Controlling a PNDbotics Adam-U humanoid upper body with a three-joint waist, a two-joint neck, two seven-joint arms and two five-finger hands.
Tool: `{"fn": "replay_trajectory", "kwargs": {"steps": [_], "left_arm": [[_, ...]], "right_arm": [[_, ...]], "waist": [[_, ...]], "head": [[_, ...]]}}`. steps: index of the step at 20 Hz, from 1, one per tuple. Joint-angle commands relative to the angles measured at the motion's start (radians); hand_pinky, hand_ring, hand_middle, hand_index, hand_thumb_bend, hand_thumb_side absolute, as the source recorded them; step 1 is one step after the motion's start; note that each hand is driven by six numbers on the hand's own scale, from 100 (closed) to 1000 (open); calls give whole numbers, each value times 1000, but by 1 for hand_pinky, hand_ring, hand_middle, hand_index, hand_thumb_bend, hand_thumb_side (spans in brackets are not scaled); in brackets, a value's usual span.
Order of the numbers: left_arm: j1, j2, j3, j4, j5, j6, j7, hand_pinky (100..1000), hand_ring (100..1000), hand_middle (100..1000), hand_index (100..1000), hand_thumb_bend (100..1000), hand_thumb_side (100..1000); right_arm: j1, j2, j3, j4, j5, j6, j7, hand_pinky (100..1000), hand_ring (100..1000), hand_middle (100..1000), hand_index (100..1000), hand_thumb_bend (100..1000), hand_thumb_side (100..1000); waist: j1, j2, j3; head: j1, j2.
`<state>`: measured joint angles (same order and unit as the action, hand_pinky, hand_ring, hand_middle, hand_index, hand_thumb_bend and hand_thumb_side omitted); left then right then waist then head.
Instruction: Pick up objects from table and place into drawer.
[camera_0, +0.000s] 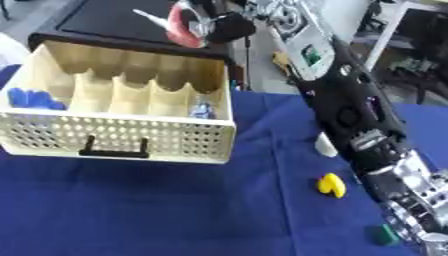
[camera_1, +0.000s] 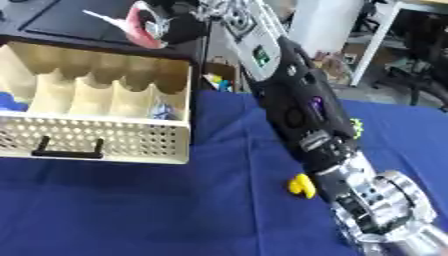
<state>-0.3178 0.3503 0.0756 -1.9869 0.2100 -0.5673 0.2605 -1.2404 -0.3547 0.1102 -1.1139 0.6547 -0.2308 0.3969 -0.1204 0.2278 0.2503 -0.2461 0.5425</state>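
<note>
Now, starting at the left, the cream drawer (camera_0: 122, 137) stands pulled open on the blue-covered desk (camera_0: 175, 210), its scalloped dividers making a row of compartments — a blue thing (camera_0: 33, 99) lies in the leftmost one and a small bluish item (camera_0: 203, 109) in the rightmost. Above the drawer's back right corner the right hand (camera_0: 203, 25) hovers at the end of its long arm, its fingers (camera_0: 229, 26) curled round a pink-and-white object (camera_0: 179, 25) that it carries; just what the object is cannot be made out. The step in hand looks to be the drop, and to do it well the hand should come forward and down until the object sits over an open compartment, clear of the back wall and the dividers, before the fingers let go — released where it hangs now, it may catch the rim or land behind. Further right on the cloth wait a yellow piece (camera_0: 332, 185) and a small green one (camera_0: 385, 234), both beside the arm. The left hand shows in neither view.
</note>
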Motion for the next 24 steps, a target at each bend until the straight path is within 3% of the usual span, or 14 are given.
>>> {"fn": "replay_trajectory", "kwargs": {"steps": [1,12,15,20,24], "left_arm": [[-14,5,-2,-13,1,0,-6,615,783,703,885,424,1000],[-16,1,-5,-13,0,5,-10,614,783,702,886,423,1000],[-16,1,-6,-13,1,6,-11,613,783,702,886,422,1000],[-17,4,-4,-13,3,6,-9,615,783,702,886,421,1000],[-17,6,-4,-13,6,7,-9,616,781,702,886,420,1000]], "right_arm": [[-20,-6,-8,13,20,-3,-53,714,741,264,312,100,283],[-19,20,15,26,-33,-9,-69,718,749,274,333,141,285],[-19,26,25,13,-49,-11,-54,730,765,316,385,239,323],[-18,26,38,-6,-75,-3,-32,743,777,329,403,286,360],[-16,28,44,-13,-73,-6,-8,758,799,406,484,398,429]], "waist": [[7,-11,2],[8,-6,4],[7,-8,5],[5,-12,4],[3,-15,6]], "head": [[-10,-13],[-10,-8],[-12,-7],[-8,-5],[-9,-6]]}}
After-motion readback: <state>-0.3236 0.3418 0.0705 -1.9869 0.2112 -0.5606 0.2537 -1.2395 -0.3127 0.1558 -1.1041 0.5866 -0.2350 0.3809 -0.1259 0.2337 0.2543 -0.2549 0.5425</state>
